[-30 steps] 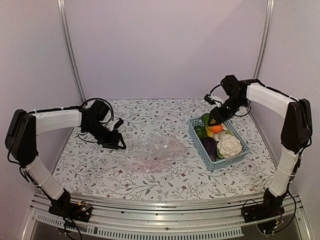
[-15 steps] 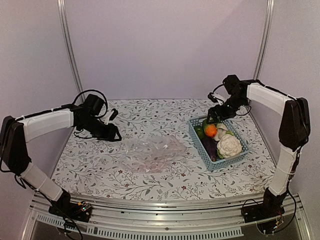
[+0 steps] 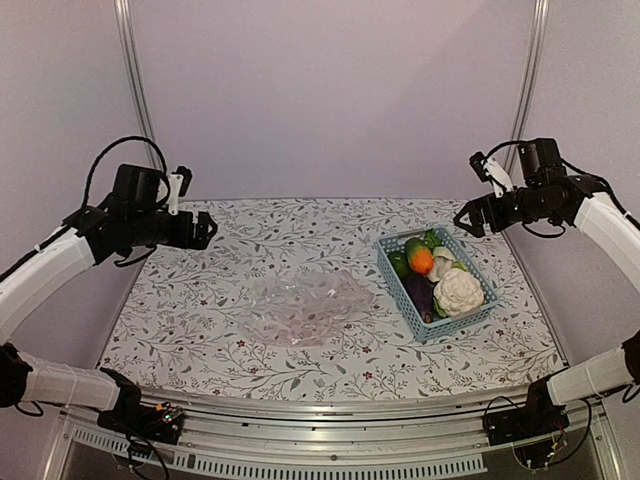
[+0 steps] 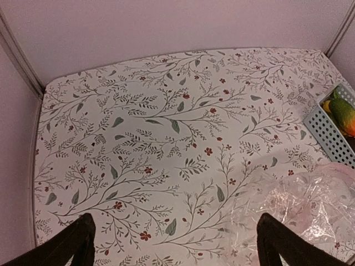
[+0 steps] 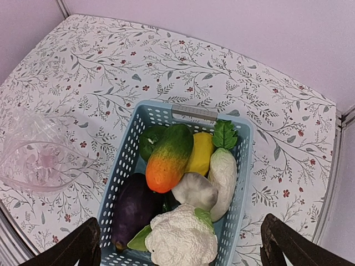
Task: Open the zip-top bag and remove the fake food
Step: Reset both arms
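While both arms hang high above the floral-printed tabletop (image 4: 138,138), neither pincer holds anything. The left pincer (image 4: 176,218) stands wide, its two dark fingers at the lower corners of its wrist view with only bare tabletop between them. The right pincer (image 5: 182,220) is equally wide.

**Task objects.** The clear, crinkled, soft plastic zip-top bag (image 3: 300,308) lies flat on the tabletop, below the left pincer and just off its right finger, well apart from the right pincer and out to that pincer's left. No coloured piece shows through the film. Whether its seal is parted cannot be told. The fake food (image 3: 435,275), a set of small toy fruits and vegetables, sits in the light-blue slotted plastic basket (image 5: 121,169) directly beneath the right pincer, between its fingers in the wrist view. An orange-and-green fruit (image 5: 168,158) lies on top, with a dark purple eggplant (image 5: 133,208) and a white cauliflower (image 5: 180,238) on the side nearer the pincer, and a yellow piece (image 5: 201,152) on the far side.

**Step in hand.** Judged from this layout, the removal looks complete, with both arms clear of the work.

**Next move.** Little seems required beyond confirming that the bag is empty. Should a piece remain inside, the left pincer would need to descend and pinch the thin film while the right reaches across.
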Robot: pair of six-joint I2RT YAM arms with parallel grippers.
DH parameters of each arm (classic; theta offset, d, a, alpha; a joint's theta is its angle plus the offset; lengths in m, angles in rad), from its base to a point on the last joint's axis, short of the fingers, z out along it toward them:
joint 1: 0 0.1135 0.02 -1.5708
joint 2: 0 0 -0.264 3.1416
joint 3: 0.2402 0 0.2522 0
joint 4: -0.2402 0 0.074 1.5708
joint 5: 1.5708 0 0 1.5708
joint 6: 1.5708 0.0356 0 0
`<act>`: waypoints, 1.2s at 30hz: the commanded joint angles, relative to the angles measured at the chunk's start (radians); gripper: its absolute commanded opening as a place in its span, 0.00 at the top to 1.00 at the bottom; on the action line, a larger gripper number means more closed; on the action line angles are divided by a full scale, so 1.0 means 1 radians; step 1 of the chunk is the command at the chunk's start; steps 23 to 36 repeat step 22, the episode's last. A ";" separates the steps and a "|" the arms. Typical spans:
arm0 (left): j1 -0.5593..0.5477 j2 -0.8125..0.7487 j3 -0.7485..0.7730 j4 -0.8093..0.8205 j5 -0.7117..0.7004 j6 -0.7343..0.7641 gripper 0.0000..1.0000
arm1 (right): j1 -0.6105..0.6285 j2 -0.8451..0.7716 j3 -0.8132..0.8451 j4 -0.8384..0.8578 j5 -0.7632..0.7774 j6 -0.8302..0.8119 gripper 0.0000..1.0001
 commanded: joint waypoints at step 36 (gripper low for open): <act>-0.079 0.078 0.000 0.231 -0.163 0.074 0.00 | -0.205 -0.146 -0.067 0.177 0.228 0.184 0.01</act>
